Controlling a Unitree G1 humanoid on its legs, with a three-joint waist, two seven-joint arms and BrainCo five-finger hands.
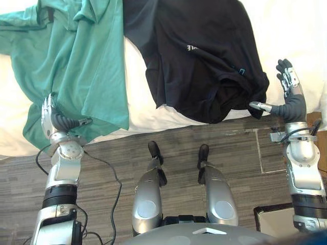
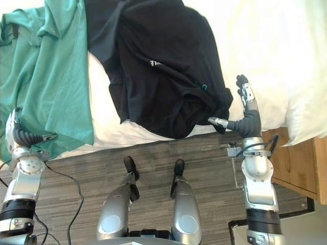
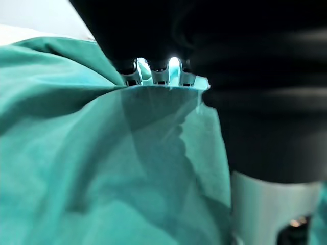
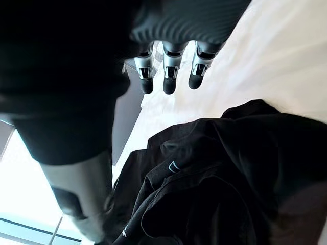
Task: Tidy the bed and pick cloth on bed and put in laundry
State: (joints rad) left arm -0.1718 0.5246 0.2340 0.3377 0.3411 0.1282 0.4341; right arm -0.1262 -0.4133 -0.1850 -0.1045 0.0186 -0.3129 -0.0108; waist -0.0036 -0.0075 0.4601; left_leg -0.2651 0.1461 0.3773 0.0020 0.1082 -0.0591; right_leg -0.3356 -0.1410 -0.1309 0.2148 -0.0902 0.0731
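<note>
My left hand [image 1: 53, 117] is nearly open, its fingertips at the green cloth [image 1: 87, 66] at the bed's [image 1: 139, 97] front edge; whether it is closing on the cloth is unclear to me. That cloth and the black cloth [image 1: 204, 56] both run off the picture's top, their far ends unseen.

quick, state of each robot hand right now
Left robot hand: nearly open, fingertips at the green cloth; cannot tell whether it is closing on it.
Right robot hand: open, holding nothing, beside the black cloth.
</note>
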